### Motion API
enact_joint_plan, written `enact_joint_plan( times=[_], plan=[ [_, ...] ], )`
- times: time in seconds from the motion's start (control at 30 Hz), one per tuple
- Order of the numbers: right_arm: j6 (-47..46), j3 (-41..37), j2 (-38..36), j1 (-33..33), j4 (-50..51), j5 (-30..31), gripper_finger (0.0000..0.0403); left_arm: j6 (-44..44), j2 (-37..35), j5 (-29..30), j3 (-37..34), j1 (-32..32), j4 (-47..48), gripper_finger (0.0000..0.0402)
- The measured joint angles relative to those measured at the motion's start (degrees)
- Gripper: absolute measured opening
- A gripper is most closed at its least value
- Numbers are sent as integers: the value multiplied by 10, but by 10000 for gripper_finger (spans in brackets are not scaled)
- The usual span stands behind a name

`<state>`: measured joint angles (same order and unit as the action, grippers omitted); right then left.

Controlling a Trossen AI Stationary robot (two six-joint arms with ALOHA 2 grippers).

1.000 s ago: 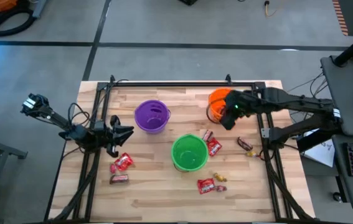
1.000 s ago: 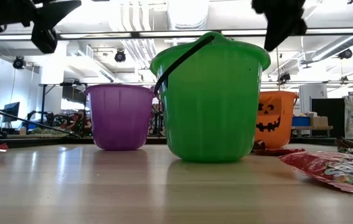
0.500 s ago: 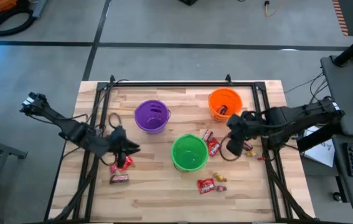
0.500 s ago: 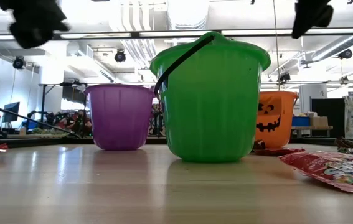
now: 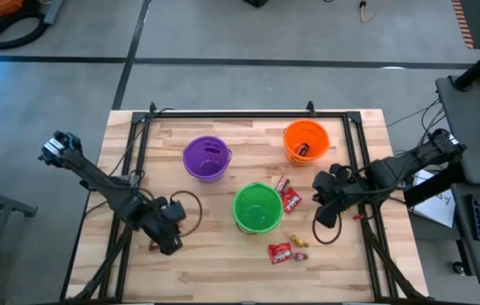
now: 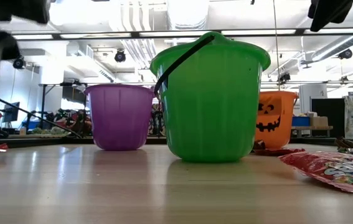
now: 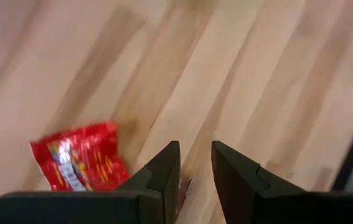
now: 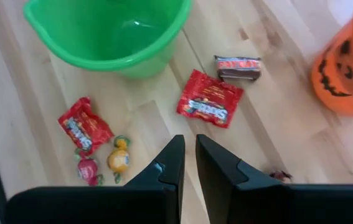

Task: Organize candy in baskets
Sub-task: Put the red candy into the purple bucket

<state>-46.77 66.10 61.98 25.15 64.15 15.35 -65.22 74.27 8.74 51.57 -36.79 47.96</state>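
Moved: right gripper (image 5: 322, 206) off the orange pumpkin-face plastic bucket (image 5: 306, 141) — fingers nearly clenched, empty.
Left gripper (image 7: 193, 163): over shiny red candy packet (image 7: 80, 157) — fingers slightly parted, empty.
Candy: on wooden surface (image 5: 214, 263).

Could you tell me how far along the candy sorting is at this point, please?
Done: one dark candy lies in the orange basket. In hand: nothing visible; the left gripper is low over the table beside a red packet, and the right gripper hangs empty. Left: red packets, a brown bar and small sweets on the table; the green basket looks empty.
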Motion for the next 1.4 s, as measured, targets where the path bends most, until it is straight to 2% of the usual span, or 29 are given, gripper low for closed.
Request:
enact_joint_plan(
  times=[0.17,0.27,0.5,0.8,1.13,1.27,1.4],
  plan=[
    [-2,-38,-20,17,-48,3,34,-4,43,-37,-3,1,2,77],
    [-8,-64,-34,22,-69,7,34,-6,54,-38,-4,2,24,76],
    [-34,-143,-56,36,-133,11,42,-13,40,-35,-41,13,19,76],
    [-73,-214,-56,48,-152,0,120,-6,-12,-37,-120,61,-74,76],
    [-104,-222,-56,54,-152,-41,210,-25,-14,-24,-98,69,-74,81],
    [-105,-222,-56,54,-152,-52,237,-33,-12,-27,-94,69,-61,103],
    [-112,-222,-56,54,-152,-53,256,-68,-12,-33,-94,69,-27,142]
  ],
)
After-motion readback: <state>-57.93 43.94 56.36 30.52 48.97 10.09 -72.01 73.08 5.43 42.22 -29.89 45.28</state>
